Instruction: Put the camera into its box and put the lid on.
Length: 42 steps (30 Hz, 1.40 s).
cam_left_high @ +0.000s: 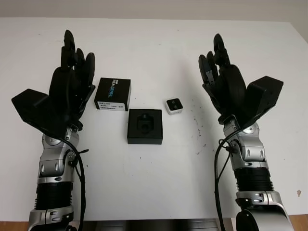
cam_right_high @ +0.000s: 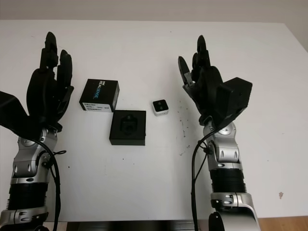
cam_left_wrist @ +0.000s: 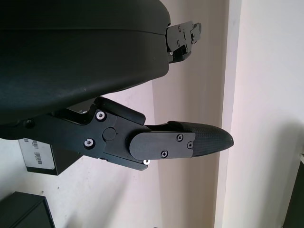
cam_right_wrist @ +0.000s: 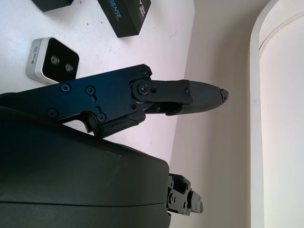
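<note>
A small white camera (cam_left_high: 174,106) with a dark front lies on the white table, just right of the open black box (cam_left_high: 145,126), whose foam insert has a cut-out. The black lid (cam_left_high: 113,94), printed with white lettering, lies left of and behind the box. My left hand (cam_left_high: 72,77) is raised above the table left of the lid, open and holding nothing. My right hand (cam_left_high: 222,72) is raised right of the camera, also open. The right wrist view shows the camera (cam_right_wrist: 52,60) and the lid (cam_right_wrist: 126,14) beyond the fingers (cam_right_wrist: 190,97).
The white table (cam_left_high: 154,178) spreads wide around the three objects. Small dark specks (cam_left_high: 197,125) mark the surface between the camera and my right arm. A pale wall stands behind the table's far edge.
</note>
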{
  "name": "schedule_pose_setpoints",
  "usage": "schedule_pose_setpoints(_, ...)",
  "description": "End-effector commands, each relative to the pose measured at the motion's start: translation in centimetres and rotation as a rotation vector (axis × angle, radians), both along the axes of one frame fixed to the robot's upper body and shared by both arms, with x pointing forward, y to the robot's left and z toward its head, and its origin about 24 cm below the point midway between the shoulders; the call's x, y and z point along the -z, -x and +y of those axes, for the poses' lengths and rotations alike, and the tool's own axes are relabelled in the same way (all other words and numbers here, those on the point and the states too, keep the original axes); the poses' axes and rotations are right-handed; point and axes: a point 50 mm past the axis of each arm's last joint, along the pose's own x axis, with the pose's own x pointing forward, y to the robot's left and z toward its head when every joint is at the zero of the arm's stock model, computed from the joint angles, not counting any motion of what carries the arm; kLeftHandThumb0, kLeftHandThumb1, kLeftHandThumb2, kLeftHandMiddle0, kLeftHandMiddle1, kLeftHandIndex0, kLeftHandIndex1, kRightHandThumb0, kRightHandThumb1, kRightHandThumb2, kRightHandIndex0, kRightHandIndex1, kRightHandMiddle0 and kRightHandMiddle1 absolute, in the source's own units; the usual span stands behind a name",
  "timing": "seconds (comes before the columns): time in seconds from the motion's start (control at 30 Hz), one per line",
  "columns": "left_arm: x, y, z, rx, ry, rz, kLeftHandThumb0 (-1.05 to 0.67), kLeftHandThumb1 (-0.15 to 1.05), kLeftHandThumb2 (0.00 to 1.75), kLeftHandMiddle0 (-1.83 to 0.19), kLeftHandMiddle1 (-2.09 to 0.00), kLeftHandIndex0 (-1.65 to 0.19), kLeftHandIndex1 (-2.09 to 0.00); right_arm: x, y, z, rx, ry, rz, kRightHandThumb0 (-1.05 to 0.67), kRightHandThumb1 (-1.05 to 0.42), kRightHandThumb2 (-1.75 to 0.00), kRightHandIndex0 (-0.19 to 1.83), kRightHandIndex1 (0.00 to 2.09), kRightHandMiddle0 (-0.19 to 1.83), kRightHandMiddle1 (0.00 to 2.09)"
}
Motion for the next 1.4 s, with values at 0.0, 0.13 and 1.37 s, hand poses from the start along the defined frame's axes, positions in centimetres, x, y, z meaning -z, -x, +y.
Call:
schedule_pose_setpoints(0.0, -0.7, -0.2, -0.1, 0.003, 0.015, -0.030, -0.70, 1.05, 0.38, 0.19, 0.00, 0.19, 0.00, -0.4, -0.2, 0.1, -0.005, -0.004, -0.005, -0.63, -1.05, -0.37, -0.18, 0.04, -0.18, 0.05)
schedule_pose_setpoints(0.13, -0.7, -0.3, -0.1, 0.003, 0.007, -0.030, -0.71, 1.05, 0.38, 0.19, 0.00, 0.19, 0.00, -0.4, -0.3, 0.1, -0.019, -0.003, 0.001, -0.63, -1.05, -0.37, -0.18, 0.04, -0.18, 0.05)
schedule_pose_setpoints(1.37, -0.5, 0.0, 0.1, -0.004, -0.009, -0.031, -0.71, 1.05, 0.40, 0.19, 0.00, 0.19, 0.00, -6.2, -1.3, -1.8, -0.133, 1.214, -0.232, -0.59, -0.76, -0.05, 0.23, 0.94, 0.43, 0.21)
